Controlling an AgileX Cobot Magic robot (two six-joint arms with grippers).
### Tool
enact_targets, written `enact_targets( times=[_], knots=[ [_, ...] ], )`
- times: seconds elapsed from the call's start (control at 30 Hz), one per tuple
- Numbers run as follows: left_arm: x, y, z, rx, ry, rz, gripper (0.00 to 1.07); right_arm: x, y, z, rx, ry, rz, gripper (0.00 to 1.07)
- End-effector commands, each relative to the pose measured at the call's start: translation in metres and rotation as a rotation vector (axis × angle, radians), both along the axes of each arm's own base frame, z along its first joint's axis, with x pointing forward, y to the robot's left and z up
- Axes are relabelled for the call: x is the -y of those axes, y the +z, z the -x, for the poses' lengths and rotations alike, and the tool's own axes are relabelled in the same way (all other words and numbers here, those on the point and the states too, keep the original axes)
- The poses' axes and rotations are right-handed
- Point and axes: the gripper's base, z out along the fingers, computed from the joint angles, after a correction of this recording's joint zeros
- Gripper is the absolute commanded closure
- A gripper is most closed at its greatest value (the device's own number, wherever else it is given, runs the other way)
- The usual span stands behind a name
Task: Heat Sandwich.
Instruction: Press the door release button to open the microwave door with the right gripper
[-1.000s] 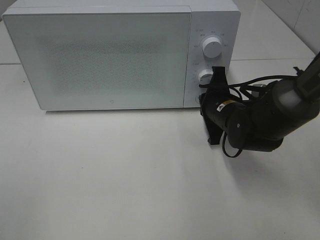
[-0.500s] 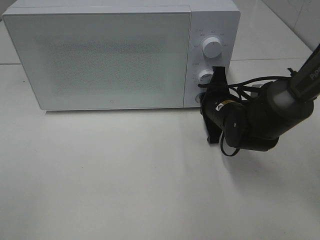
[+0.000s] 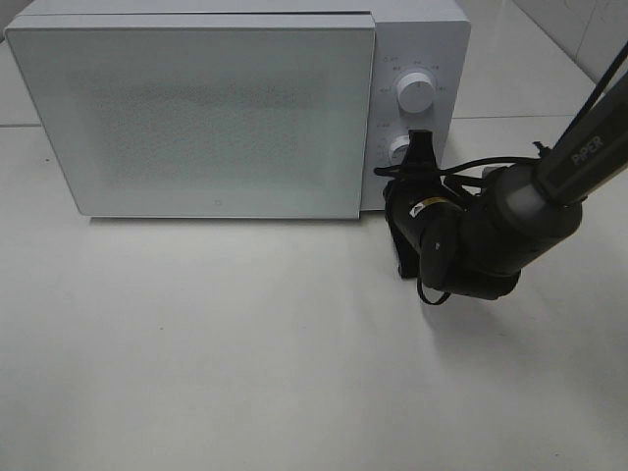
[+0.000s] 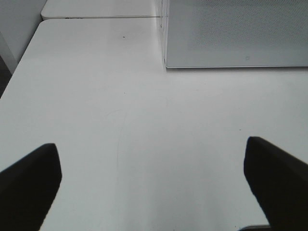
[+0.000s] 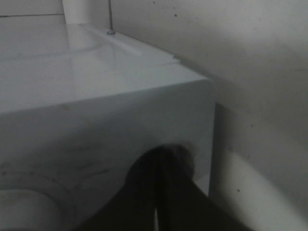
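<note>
White table (image 3: 245,353), big microwave (image 3: 196,118) — right gripper (image 3: 420,145), pinched together, pokes by the knobs (image 3: 416,93), likely to pop the door (image 3: 206,147) — left gripper (image 4: 151,159) spread apart.

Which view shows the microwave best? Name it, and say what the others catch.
Exterior high: the microwave appears almost whole, door and both dials included. Left wrist catches only a lower corner of the door. Right wrist gives a blurred close-up of its casing behind the shut right pincer.

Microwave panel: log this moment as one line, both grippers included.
right gripper shut, tip at microwave panel below lower knob | left gripper open, empty, over table | sandwich not in view
</note>
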Motion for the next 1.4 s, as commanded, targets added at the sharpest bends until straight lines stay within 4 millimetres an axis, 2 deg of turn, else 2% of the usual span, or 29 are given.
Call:
enact_targets(
  times=[0.03, 0.83, 1.4],
  knots=[
    [0.0, -0.001, 0.003, 0.024, 0.004, 0.003, 0.09, -0.002, 0.041, -0.033, 0.325, -0.024, -0.003, 1.07],
    [0.0, -0.001, 0.003, 0.024, 0.004, 0.003, 0.09, -0.007, 0.028, -0.031, 0.146, 0.04, 0.028, 1.07],
    [0.0, -0.001, 0.003, 0.024, 0.004, 0.003, 0.09, -0.004, 0.035, -0.004, -0.093, 0.143, 0.094, 1.07]
  ],
)
